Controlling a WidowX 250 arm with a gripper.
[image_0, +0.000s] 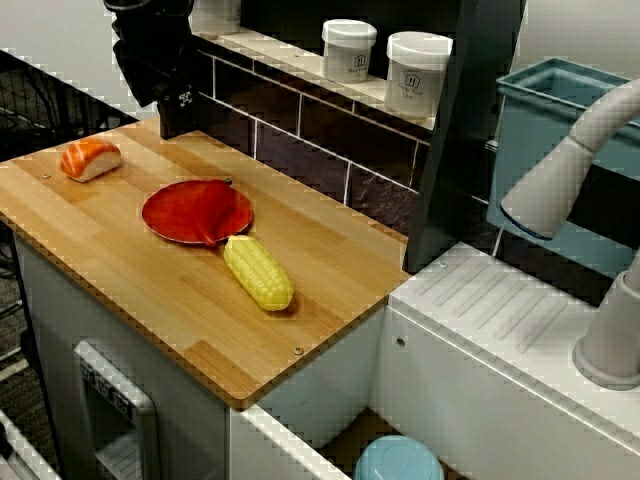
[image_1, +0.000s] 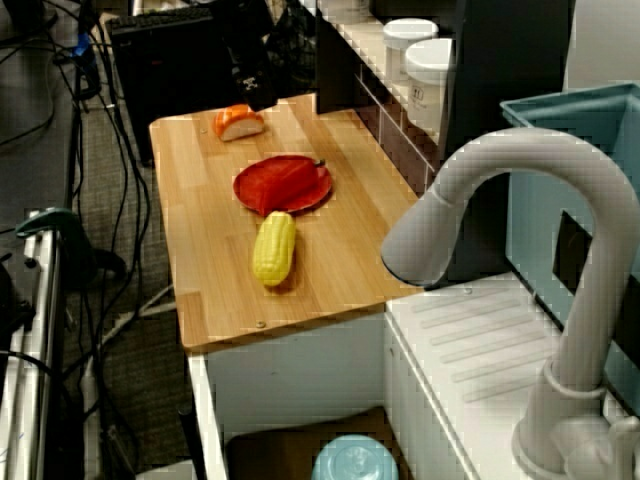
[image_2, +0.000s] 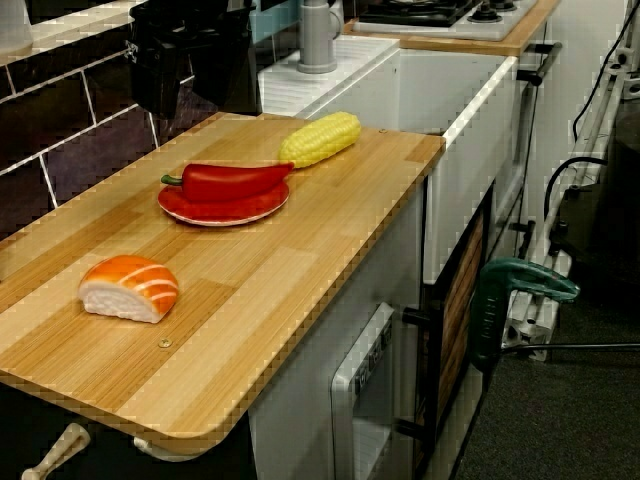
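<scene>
Black claw (image_0: 176, 115) hangs over the worktop (image_0: 130, 300), close by the red plate (image_2: 200, 217) and off toward its salmon side. The fingers merge into the dark housing, so I cannot tell whether they stand apart or together. Nearest item, by my judgement, is the red plate; the salmon sushi piece (image_0: 90, 158) lies well apart from the plate toward the worktop's free end. Its long axis runs front edge to wall. It has an orange top with pale stripes on a white rice base, lying flat. A red pepper (image_2: 228, 183) lies on the plate, and a corn cob (image_0: 258, 272) lies just beside the plate's opposite rim.
</scene>
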